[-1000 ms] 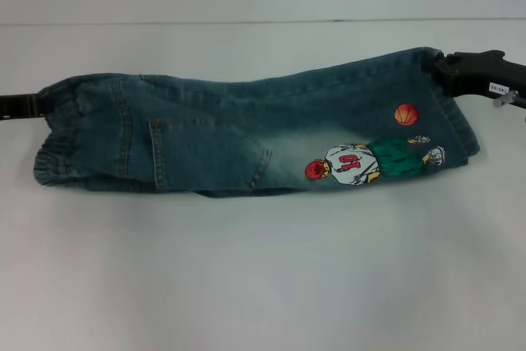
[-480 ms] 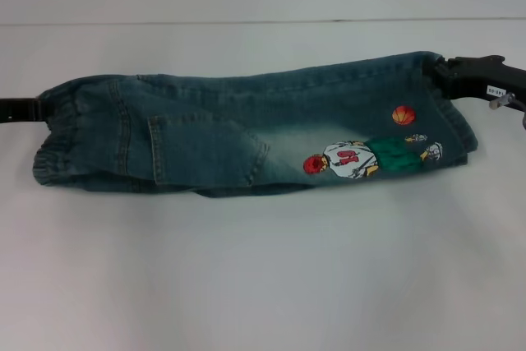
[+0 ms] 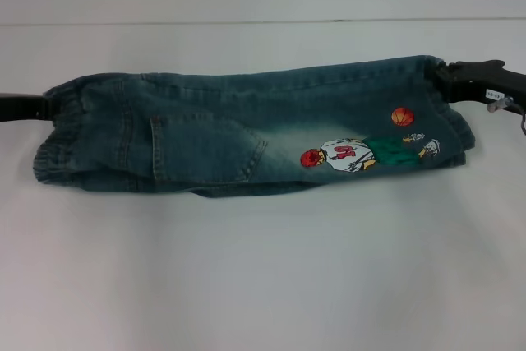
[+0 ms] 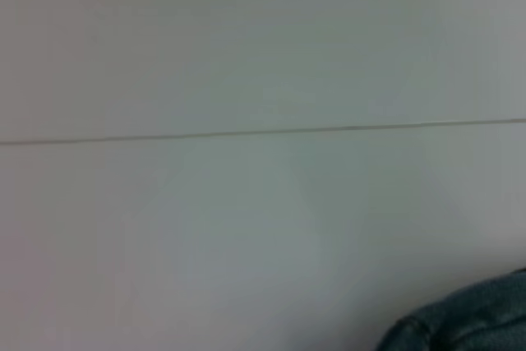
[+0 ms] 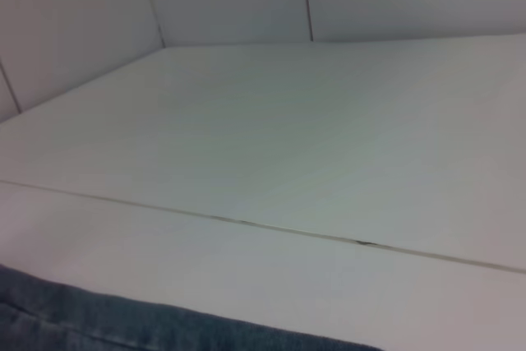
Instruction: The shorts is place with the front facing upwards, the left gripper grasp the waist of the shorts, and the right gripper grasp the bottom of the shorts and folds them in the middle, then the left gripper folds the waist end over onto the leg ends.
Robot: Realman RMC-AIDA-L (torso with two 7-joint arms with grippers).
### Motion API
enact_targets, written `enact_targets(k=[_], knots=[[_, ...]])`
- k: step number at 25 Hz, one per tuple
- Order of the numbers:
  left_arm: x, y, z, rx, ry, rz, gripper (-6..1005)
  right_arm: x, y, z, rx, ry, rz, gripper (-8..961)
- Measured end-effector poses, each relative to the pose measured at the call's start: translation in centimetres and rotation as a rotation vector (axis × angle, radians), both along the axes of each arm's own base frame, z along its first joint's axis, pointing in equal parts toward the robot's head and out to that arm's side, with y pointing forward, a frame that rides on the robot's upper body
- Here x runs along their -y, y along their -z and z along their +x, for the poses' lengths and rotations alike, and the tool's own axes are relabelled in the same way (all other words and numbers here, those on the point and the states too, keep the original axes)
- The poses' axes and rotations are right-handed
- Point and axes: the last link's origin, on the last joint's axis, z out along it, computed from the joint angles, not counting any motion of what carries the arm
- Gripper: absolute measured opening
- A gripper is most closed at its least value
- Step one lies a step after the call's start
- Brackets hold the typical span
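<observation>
Both grippers are seen at the two ends of the shorts (image 3: 246, 129) in the head view: the left gripper (image 3: 51, 107) is pressed against the waist of the shorts (image 3: 62, 133) at the middle left of the frame, and the right gripper (image 3: 448, 80) meets the bottom of the shorts (image 3: 452, 117) at the upper right. Both pairs of fingers are closed on the denim, though the tips are hidden by the cloth. The shorts are stretched in a long band across the middle of the frame, folded lengthwise, with the far edge running nearly straight from gripper to gripper and the near edge sagging a little toward the centre. A patch pocket (image 3: 205, 150) is shown left of centre, and the embroidered basketball player (image 3: 362, 152) with its orange ball (image 3: 402, 116) is placed toward the right end. Wide bare room on the white table (image 3: 263, 277) is left below the shorts across the whole lower half of the frame, and a narrower strip is left above, up to a thin seam line (image 3: 246, 21). Only a corner of denim is caught in each wrist view, at the lower right in the left wrist view (image 4: 468, 318) and along the lower left edge in the right wrist view (image 5: 99, 322).
</observation>
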Motion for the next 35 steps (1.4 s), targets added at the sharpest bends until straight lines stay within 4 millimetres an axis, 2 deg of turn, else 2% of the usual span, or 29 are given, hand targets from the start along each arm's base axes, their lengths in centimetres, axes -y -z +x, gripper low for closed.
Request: enact_targets(k=[10, 13, 15, 24, 26, 31, 35], knots=[[-0.2, 0.4, 0.5, 0.015, 0.004, -0.025, 144, -0.1, 0.6, -0.4, 0.007, -0.003, -0.034, 112], [-0.1, 0.3, 0.5, 0.021, -0.003, -0.025, 281, -0.1, 0.6, -0.4, 0.011, -0.003, -0.036, 116], [0.0, 0.2, 0.4, 0.023, -0.007, -0.024, 373, -0.1, 0.6, -0.3, 0.012, 0.002, -0.032, 209], [0.2, -0.6, 0.1, 0.045, -0.026, -0.022, 569, 0.1, 0.5, -0.1, 0.015, 0.002, -0.026, 594], [0.3, -1.2, 0.0, 0.060, -0.032, -0.013, 613, 0.2, 0.5, -0.1, 0.005, -0.002, -0.030, 653], [1.0, -2.8, -0.2, 0.135, -0.048, 0.007, 844, 1.1, -0.1, -0.6, -0.043, -0.058, -0.065, 801], [1.7, -3.3, -0.3, 0.198, -0.051, -0.013, 872, 3.2, -1.4, -1.4, -0.116, -0.176, -0.135, 866]])
